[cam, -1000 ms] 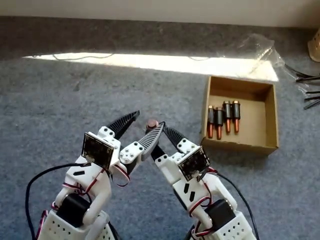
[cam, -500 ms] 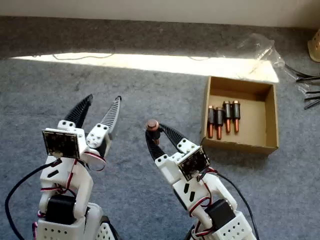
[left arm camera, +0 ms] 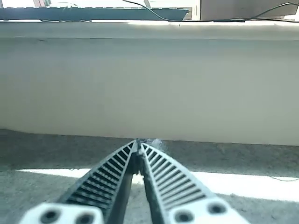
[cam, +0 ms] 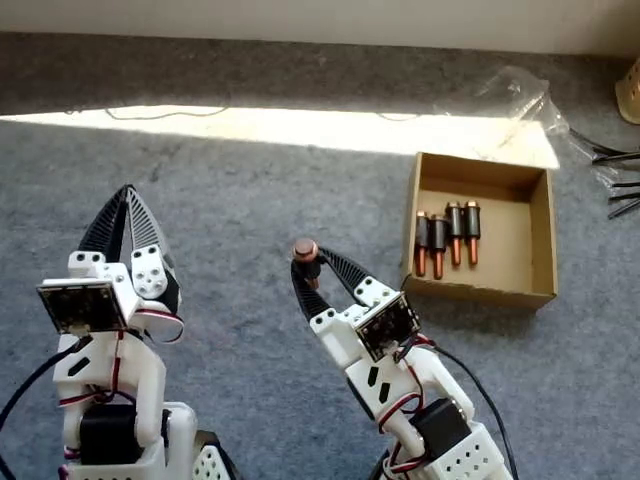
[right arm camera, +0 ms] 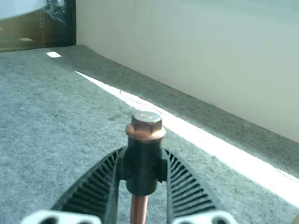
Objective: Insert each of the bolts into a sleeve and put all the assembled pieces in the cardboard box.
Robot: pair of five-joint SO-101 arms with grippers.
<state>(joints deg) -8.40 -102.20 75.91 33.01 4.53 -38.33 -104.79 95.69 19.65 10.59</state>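
My right gripper (cam: 312, 272) (right arm camera: 142, 171) is shut on an assembled piece (cam: 306, 260) (right arm camera: 143, 161), a copper bolt standing upright through a black sleeve, held above the carpet left of the cardboard box (cam: 540, 245). Several more assembled pieces (cam: 446, 236) lie side by side in the box. My left gripper (cam: 127, 195) (left arm camera: 138, 148) is at the left, pointing toward the wall, shut with nothing in it.
A clear plastic bag (cam: 520, 95) lies beyond the box near the sunlit strip. Black cable ties (cam: 618, 180) lie at the right edge. Grey carpet lies between the arms and the box. A white wall (left arm camera: 149, 84) runs along the far side.
My left gripper swung away from the piece to the left and closed. The right gripper stays where it was with the assembled piece.
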